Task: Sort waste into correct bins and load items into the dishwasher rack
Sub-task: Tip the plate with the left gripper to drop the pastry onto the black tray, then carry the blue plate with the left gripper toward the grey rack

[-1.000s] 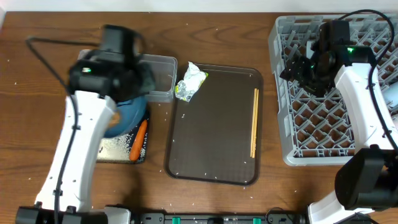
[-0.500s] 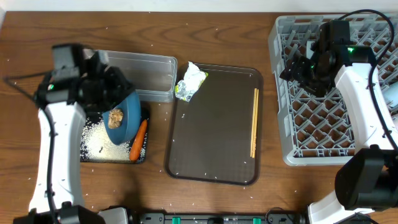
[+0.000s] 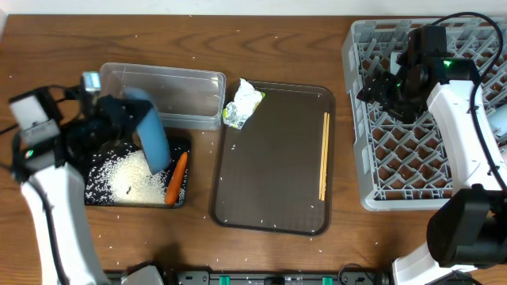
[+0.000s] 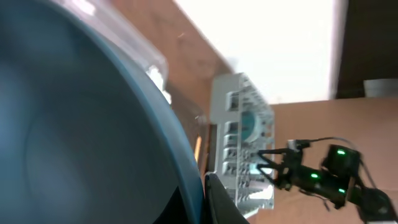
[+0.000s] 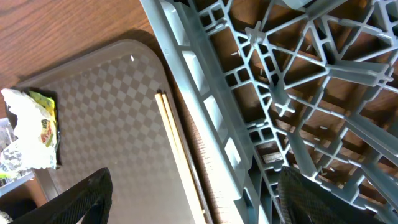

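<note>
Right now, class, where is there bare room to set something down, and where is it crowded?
Free: the middle of the brown tray, between the wrapper and the chopsticks; also the bare table behind that tray, between the clear tub and the rack. Crowded: the black tray, with rice, a carrot and the tilted blue plate over it.

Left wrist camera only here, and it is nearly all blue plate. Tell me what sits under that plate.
Observer: The dark-blue plate hangs steeply tilted over the black tray, which holds a spread of white rice.
Operator: Give me the carrot's place.
Observer: The carrot lies at that tray's right edge, beside the rice.
Operator: Report the other arm's fingers.
Observer: The right fingers stand open and empty above the dishwasher rack, near its left edge.
</note>
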Controlling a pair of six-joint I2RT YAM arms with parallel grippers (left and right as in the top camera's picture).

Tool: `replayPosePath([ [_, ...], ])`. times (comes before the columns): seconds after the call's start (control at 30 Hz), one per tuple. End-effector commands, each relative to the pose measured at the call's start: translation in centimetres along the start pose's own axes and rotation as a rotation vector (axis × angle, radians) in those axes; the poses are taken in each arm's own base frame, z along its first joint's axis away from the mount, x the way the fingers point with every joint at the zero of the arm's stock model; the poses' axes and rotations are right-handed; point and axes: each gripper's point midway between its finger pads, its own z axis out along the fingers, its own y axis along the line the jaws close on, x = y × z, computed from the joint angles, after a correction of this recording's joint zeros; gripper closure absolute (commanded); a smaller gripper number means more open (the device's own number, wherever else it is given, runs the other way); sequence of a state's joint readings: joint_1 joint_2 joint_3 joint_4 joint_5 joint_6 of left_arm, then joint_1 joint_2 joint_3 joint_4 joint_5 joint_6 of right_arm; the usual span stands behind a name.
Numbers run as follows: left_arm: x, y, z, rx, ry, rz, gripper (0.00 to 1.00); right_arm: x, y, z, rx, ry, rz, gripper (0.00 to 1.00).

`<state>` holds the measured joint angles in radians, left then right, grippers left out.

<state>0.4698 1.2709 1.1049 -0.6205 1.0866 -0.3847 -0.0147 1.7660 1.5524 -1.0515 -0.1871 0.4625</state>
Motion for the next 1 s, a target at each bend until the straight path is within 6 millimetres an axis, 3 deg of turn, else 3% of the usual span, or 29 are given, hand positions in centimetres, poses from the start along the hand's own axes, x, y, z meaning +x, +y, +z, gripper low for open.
replayPosePath([
  [0.0, 0.0, -3.2, -2.9, 0.079, -0.063, 0.082, 0.94, -0.3, 0.1, -1.0, -0.014, -0.023, -0.014, 0.22],
  [0.2, 0.3, -2.2, -5.5, 0.039, -0.123, 0.069, 0.94, -0.3, 0.1, -1.0, -0.014, -0.024, -0.013, 0.22],
  [0.6, 0.8, -0.6, -4.6, 0.078, -0.098, 0.058, 0.94, -0.3, 0.1, -1.0, -0.014, -0.024, -0.012, 0.22],
  [0.8, -0.6, -4.2, -4.3, 0.205, -0.106, 0.168, 0.94, -0.8, -0.1, -1.5, -0.021, -0.046, -0.005, 0.23],
  [0.97, -0.7, -10.0, -2.2, 0.333, -0.080, 0.340, 0.94, -2.3, -1.2, -4.6, -0.063, -0.130, 0.038, 0.23],
])
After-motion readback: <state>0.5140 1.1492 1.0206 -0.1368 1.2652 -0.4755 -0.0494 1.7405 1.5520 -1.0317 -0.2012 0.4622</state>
